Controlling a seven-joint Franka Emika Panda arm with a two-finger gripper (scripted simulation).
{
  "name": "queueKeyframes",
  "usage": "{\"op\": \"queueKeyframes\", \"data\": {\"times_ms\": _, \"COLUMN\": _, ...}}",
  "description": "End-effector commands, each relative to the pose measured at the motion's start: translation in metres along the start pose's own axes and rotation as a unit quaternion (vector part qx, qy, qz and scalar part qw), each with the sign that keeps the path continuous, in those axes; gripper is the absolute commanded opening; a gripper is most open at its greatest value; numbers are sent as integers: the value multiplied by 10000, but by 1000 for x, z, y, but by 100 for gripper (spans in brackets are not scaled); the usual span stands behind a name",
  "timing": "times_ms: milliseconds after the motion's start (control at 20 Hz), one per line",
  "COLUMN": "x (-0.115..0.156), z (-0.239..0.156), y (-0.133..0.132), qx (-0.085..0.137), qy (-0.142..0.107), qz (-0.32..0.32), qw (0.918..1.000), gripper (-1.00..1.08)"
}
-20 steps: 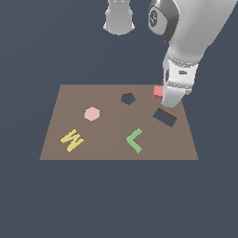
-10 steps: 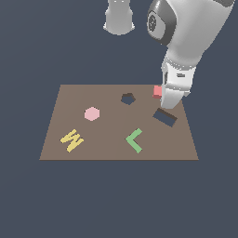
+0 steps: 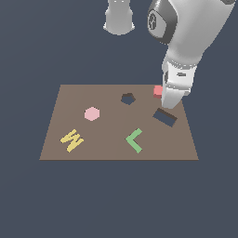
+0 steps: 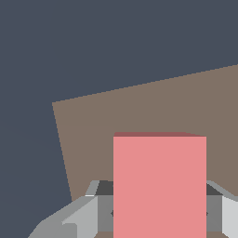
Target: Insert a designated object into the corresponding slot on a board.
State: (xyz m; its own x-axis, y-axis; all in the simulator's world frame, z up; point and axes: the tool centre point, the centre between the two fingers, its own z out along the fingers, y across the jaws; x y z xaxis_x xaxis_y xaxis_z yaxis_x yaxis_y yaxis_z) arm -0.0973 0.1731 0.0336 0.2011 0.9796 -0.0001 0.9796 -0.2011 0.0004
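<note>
The salmon-red block (image 3: 158, 90) lies on the brown board (image 3: 107, 139) near its far edge on the exterior view's right, mostly hidden behind my arm. My gripper (image 3: 168, 99) is down over it. In the wrist view the block (image 4: 159, 186) fills the space between my grey fingers (image 4: 103, 209), which press against both of its sides. The dark tilted rectangular slot (image 3: 164, 117) lies just in front of the gripper, uncovered.
On the board also sit a pink hexagon (image 3: 92, 113), a yellow W-shaped piece (image 3: 71, 140), a green L-shaped piece (image 3: 134, 140) and a smaller dark polygonal hole (image 3: 128, 98). A bare board corner (image 4: 74, 121) shows in the wrist view.
The arm has stayed almost still over the red block, and the block has not shifted on the board.
</note>
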Motion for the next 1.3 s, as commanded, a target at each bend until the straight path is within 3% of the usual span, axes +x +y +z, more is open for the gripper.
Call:
{"op": "queueKeyframes", "data": {"times_ms": 0, "x": 0, "z": 0, "y": 0, "qx": 4, "qy": -1, "qz": 3, "qw": 10000, "gripper": -100}}
{"op": "queueKeyframes", "data": {"times_ms": 600, "x": 10, "z": -2, "y": 32, "qx": 7, "qy": 1, "qz": 691, "qw": 9976, "gripper": -100}}
{"op": "queueKeyframes", "data": {"times_ms": 1250, "x": 14, "z": -7, "y": 92, "qx": 6, "qy": -1, "qz": 1912, "qw": 9816, "gripper": -100}}
